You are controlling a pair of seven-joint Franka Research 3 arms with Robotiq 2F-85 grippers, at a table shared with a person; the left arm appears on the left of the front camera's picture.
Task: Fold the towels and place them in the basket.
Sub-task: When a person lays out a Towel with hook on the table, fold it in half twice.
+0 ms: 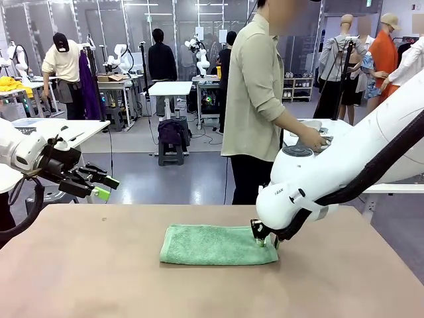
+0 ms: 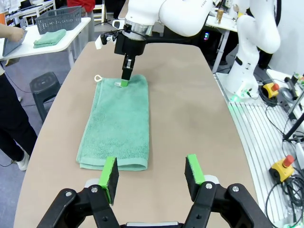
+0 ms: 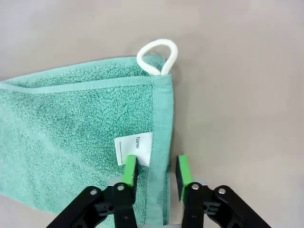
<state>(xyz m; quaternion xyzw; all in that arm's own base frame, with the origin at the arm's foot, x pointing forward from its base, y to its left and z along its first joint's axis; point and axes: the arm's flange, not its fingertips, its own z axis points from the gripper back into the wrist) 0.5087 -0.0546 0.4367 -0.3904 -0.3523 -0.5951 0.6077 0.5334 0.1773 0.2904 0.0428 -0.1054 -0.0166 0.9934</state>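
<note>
Down at the folded mint towel with the right pincer: jaws part-open astride the short hem, one pad at the white name label, the other over bare table just outside the edge, not yet closed on cloth. White hanging loop just ahead of the fingertips. Left pincer open and empty, held above the table well off the towel's opposite end. Dark mesh basket far beyond both, on a separate side table. Likely risks from here: pinching only the top layer or the label and peeling the fold apart on lifting, or snagging the loop and dragging the towel askew.
</note>
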